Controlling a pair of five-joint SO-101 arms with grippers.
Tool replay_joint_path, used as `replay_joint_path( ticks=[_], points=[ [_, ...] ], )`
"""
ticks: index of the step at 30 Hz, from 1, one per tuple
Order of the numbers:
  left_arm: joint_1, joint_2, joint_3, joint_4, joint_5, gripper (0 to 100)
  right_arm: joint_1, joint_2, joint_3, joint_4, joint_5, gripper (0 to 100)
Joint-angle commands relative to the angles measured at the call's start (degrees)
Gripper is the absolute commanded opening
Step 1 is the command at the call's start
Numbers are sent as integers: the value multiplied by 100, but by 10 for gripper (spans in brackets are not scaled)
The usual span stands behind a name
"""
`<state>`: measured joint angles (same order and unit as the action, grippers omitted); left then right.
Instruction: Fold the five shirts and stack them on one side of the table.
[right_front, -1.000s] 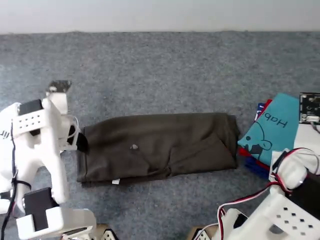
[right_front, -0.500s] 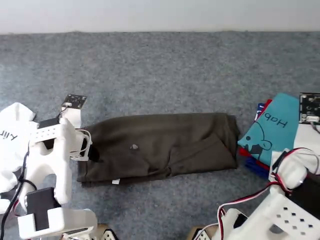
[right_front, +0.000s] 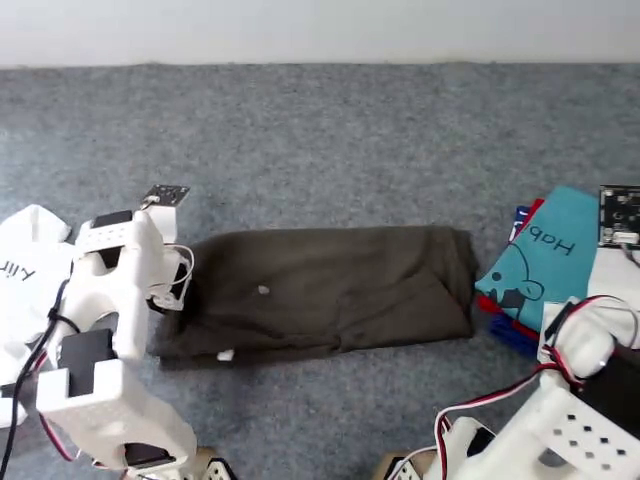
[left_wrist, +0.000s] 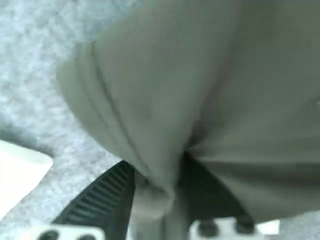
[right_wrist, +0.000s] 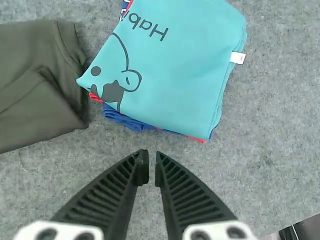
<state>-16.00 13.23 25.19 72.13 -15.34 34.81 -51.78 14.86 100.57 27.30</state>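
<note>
The olive shirt (right_front: 330, 290) lies folded into a long band across the middle of the grey counter (right_front: 320, 130). The left tool (left_wrist: 155, 186) is at the band's left end and is clamped on a bunched fold of the olive fabric, which is pinched between the jaws.

A white shirt (right_front: 25, 250) lies at the counter's left edge, partly under the left arm. At the right side, a folded teal shirt (right_wrist: 170, 65) tops a stack just beside the olive shirt's right end, and a blue shirt (right_wrist: 122, 119) shows beneath it.

The right tool (right_wrist: 148, 161) hangs over bare counter near this stack. Its jaws are narrow, almost touching, and hold nothing.
</note>
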Motion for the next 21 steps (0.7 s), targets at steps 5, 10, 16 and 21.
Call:
replay_joint_path(
  ticks=[5,10,16,21],
  points=[
    [-413,-536,-207,-9,53,14,84,-57,-9,224,0,40],
    [-695,-1732,-215,9,18,14,75,-57,-9,224,0,42],
    [-580,-2303,-277,202,-141,14,57,-57,-9,224,0,43],
    [70,-2470,-875,1081,0,14,57,-57,-9,224,0,43]
  ],
)
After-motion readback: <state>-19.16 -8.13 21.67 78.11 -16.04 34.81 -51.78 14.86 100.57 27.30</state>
